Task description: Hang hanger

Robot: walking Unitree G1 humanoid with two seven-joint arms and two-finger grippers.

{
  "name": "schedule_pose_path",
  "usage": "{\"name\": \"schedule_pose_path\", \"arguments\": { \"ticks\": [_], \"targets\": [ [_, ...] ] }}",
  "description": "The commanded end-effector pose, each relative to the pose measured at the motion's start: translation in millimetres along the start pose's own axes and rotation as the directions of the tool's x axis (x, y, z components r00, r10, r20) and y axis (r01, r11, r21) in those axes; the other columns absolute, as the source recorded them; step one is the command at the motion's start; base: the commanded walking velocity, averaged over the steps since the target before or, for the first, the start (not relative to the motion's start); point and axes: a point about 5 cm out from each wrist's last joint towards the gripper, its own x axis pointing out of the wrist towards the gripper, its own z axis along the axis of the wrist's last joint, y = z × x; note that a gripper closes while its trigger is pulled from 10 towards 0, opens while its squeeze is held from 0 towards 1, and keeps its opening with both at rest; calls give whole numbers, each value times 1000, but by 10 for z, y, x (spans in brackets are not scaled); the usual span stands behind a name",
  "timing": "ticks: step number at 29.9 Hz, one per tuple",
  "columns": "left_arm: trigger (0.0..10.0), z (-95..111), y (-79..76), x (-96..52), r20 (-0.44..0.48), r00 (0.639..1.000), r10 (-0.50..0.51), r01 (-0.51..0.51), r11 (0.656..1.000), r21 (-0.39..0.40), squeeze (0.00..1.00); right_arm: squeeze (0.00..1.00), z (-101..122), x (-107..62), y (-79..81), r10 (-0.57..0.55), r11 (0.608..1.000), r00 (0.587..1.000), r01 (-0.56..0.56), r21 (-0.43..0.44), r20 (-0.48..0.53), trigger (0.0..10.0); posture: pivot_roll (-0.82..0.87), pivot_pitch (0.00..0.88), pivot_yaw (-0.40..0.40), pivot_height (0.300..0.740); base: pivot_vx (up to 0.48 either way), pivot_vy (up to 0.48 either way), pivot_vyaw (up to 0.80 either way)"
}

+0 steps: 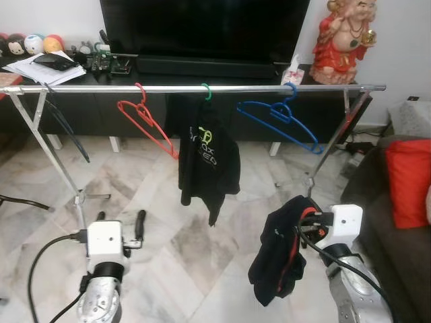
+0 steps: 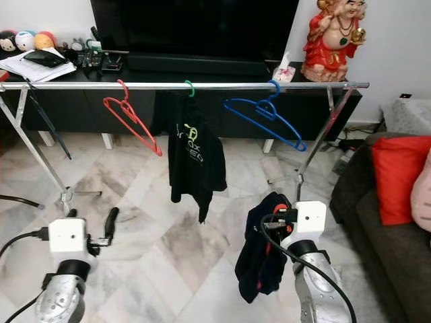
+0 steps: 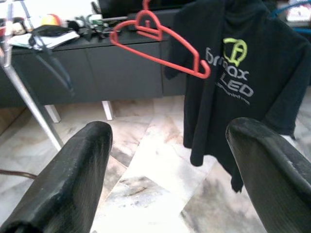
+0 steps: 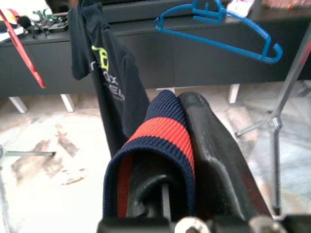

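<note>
A silver clothes rail (image 1: pixel 81 88) spans the room ahead of me. On it hang an empty red hanger (image 1: pixel 145 121), a green hanger (image 1: pixel 207 91) carrying a black printed shirt (image 1: pixel 207 158), and an empty blue hanger (image 1: pixel 283 121). My right gripper (image 4: pixel 167 145) is low at the right, below the blue hanger, shut on the navy-and-red ribbed edge of a dark garment (image 1: pixel 277 259) that droops from it. Low at the left, my left gripper (image 1: pixel 121 215) is open and holds nothing; its fingers (image 3: pixel 73 174) point toward the red hanger (image 3: pixel 160 36).
The rack's angled legs (image 1: pixel 57 168) stand on the marble floor at both ends. Behind it is a black TV cabinet (image 1: pixel 94 108) with papers and small items, and a red statue (image 1: pixel 343 37). A dark sofa with a red cushion (image 1: pixel 407 182) sits at the right.
</note>
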Motion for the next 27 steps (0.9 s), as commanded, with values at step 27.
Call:
{"name": "schedule_pose_path", "arguments": {
  "ticks": [27],
  "targets": [
    [10000,56,76,107,-2,1000,-22,22,1000,5,0,0,-11,18,50,-20,1000,1000,20,-9,19,10000,-18,0,6,740,0,0,0]
  ]
}}
